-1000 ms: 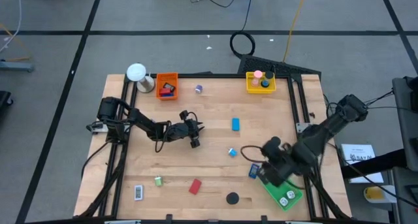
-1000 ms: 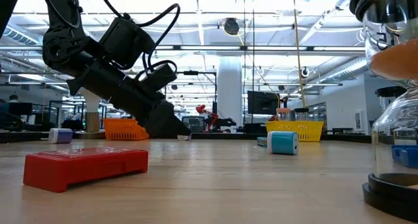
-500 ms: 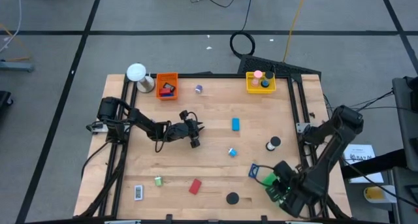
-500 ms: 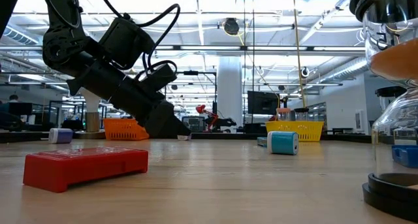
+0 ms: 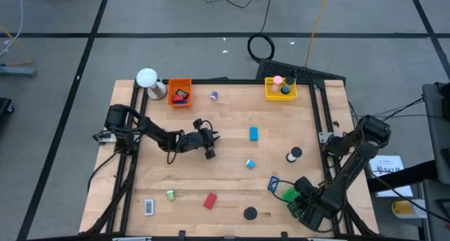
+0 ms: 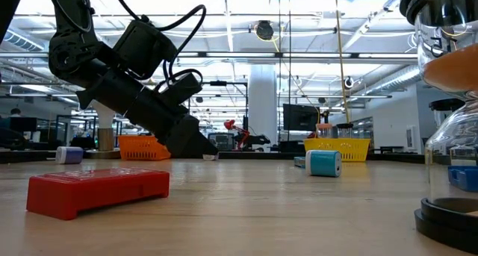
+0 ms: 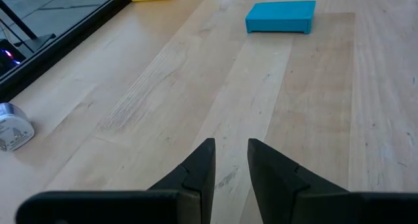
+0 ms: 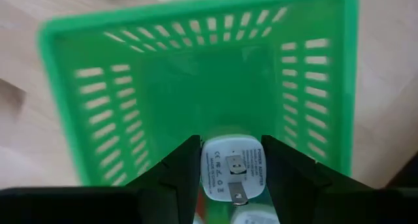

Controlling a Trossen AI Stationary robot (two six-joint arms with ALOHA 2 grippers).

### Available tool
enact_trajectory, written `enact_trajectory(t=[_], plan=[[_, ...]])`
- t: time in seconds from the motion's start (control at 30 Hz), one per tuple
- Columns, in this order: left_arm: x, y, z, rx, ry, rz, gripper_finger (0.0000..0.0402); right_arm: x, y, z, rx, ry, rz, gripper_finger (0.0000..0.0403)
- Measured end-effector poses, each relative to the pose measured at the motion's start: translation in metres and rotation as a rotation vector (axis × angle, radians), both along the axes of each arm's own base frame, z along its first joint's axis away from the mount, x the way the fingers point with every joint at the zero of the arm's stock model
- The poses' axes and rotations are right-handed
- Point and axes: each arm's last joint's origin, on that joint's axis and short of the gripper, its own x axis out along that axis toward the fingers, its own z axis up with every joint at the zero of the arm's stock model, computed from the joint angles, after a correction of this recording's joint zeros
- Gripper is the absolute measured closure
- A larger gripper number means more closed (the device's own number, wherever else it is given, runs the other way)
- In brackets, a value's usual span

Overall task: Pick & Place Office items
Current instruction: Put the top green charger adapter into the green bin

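Hovering over green tray at the table's right front corner, right gripper fingers parted around white charger, whether gripping or just released cannot tell. Likely light, stiff, smooth plastic: best pinched across flat sides. Left gripper idle mid-table, nearly closed, empty.

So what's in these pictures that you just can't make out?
- Green tray, high view: the right arm covers most of it. In the right wrist view a white charger shows between the right gripper fingers; whether it is gripped or just lying there is unclear.
- Orange tray and yellow tray: contents too small to identify.
- Low view: a glass object at the right is cut off by the edge.
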Motion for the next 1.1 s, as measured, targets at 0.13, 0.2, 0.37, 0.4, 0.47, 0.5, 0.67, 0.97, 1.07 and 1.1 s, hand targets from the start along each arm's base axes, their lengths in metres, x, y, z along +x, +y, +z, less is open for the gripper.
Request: enact_trajectory(t=[0.13,0.2,0.37,0.4,0.47,0.5,0.67,0.97,1.07,1.1], plan=[[0.0,0.0001,0.0,0.0,0.0,0.0,0.0309,-0.0047,-0.0023,-0.0057,0.0,0.042,0.005,0.0266],[0.0,0.0,0.0,0.0,0.0,0.0,0.0309,-0.005,-0.0024,-0.0062,0.002,0.045,0.005,0.0264],[0.0,0.0001,0.0,0.0,0.0,0.0,0.0309,-0.005,-0.0024,-0.0062,0.002,0.046,0.014,0.0262],[0.0,0.0,0.0,0.0,0.0,0.0,0.0309,-0.005,-0.0024,-0.0062,0.002,0.046,0.015,0.0261],[0.0,0.0,0.0,0.0,0.0,0.0,0.0309,-0.0057,-0.0023,-0.0063,0.011,0.066,0.015,0.0256],[0.0,0.0,0.0,0.0,0.0,0.0,0.0309,-0.006,-0.0022,-0.0062,0.017,0.076,0.015,0.0253],[0.0,0.0,0.0,0.0,0.0,0.0,0.0309,-0.0075,-0.0022,-0.0062,0.035,0.117,0.017,0.024],[0.0,0.0,0.0,0.001,0.0,0.0,0.0309,-0.0075,-0.0021,-0.0061,0.036,0.118,0.056,0.0237],[0.0,0.0,0.0,0.001,0.0,0.0,0.0309,-0.0073,-0.0023,-0.0061,0.042,0.126,0.058,0.0236],[0.0,0.0,0.0,0.001,0.0,0.0,0.0309,-0.0073,-0.0028,-0.006,0.046,0.139,0.054,0.0236]])
